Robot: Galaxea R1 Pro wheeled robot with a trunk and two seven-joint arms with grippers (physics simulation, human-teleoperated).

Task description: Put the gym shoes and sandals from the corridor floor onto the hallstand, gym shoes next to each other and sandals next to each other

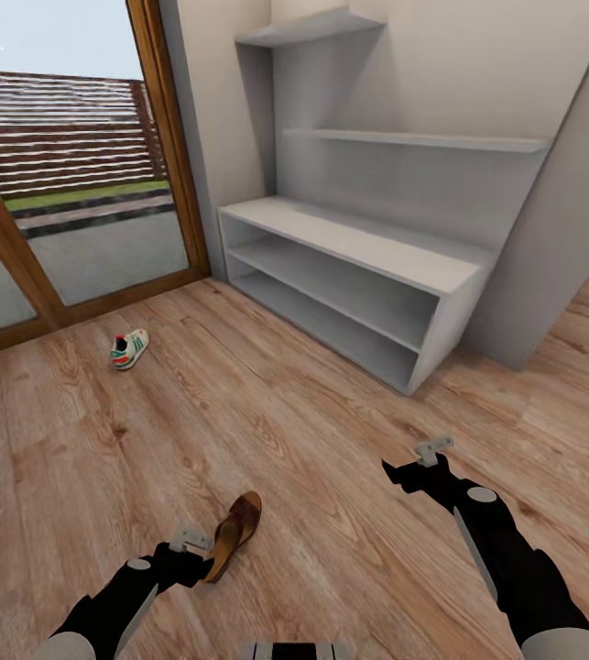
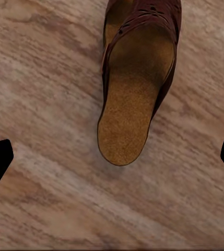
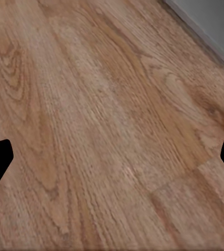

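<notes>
While the left gripper (image 1: 204, 561) hung spread and empty over its heel end, the dark brown leather sandal with a perforated upper and tan cork-like footbed (image 2: 136, 78) lay on the light wood-grain plank floor (image 1: 331, 431), long axis slanted, toe toward the pale grey-white hallstand with two open shelves (image 1: 349, 284). Judged light, sole stiff, strap pliable; best pinched across the sole edges near mid-length. Right gripper (image 1: 402, 475) was also spread, holding nothing; a white trainer with green stripes (image 1: 129, 349) lay well apart by the glass door.

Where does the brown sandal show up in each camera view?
Head view: sandal low, left of centre, on the floor just beyond the left tool.
Left wrist view: sandal in the upper middle, heel end nearest the camera.
Right wrist view: bare planks here.
Shared landmark: the wood-grain floor.
</notes>
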